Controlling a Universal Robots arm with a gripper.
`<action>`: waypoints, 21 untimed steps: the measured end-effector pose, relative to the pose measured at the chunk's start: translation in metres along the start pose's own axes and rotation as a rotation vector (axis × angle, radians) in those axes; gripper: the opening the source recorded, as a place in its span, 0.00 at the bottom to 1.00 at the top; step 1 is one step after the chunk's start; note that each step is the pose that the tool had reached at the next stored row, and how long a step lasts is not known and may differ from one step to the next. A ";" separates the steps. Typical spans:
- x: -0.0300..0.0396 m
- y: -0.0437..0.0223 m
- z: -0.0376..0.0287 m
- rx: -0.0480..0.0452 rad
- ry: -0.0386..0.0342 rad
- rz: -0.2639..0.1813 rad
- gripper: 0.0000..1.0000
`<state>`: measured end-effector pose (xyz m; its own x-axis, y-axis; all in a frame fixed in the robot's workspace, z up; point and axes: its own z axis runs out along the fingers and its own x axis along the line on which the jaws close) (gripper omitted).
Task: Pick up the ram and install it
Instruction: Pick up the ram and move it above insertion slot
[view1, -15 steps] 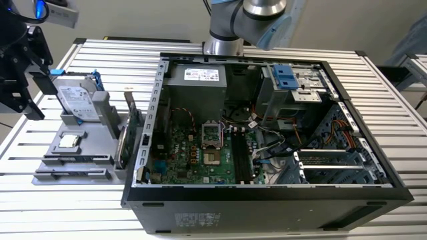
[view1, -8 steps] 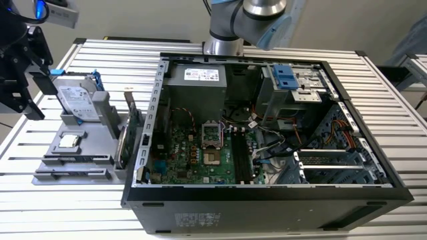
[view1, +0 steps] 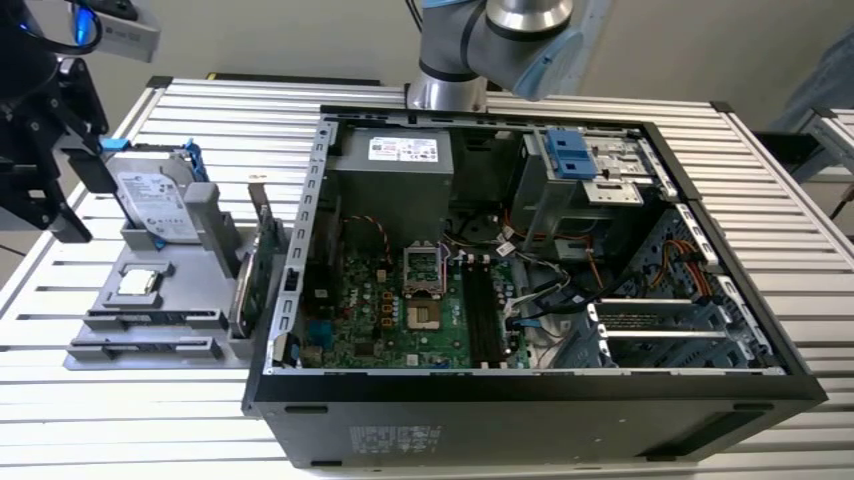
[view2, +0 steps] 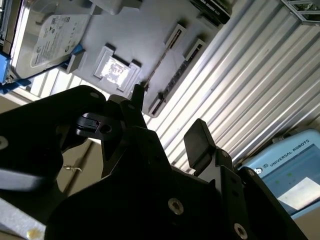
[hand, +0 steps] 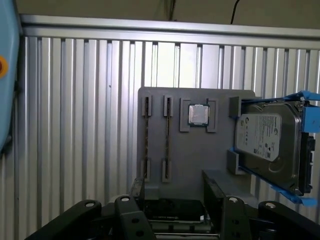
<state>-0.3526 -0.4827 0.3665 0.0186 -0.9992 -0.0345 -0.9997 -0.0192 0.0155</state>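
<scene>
Robot gripper (view1: 78, 195) hung above a gray parts holder (view1: 167, 262), its fingers spread wide and holding nothing.

In both wrist views the black fingers (view2: 200, 140) stood apart with only air between them. Beneath them the ram (hand: 146, 139) stood on edge in a narrow slot of the holder, untouched. A square processor chip (hand: 198, 115) sat beside the slots, then a silver hard drive (hand: 267, 142) in a blue frame. The holder lay on a slatted metal table (view1: 134, 425), at the exterior view's left of an open computer case (view1: 534, 392).
</scene>
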 end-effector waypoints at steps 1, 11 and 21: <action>0.0000 0.0000 0.0006 0.0000 0.0002 0.000 1.00; 0.0001 -0.0001 0.0058 -0.0001 0.0032 0.000 1.00; 0.0004 -0.0001 0.0114 -0.0001 0.0033 0.000 1.00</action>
<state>-0.3526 -0.4827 0.3551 0.0186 -0.9993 -0.0313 -0.9997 -0.0191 0.0156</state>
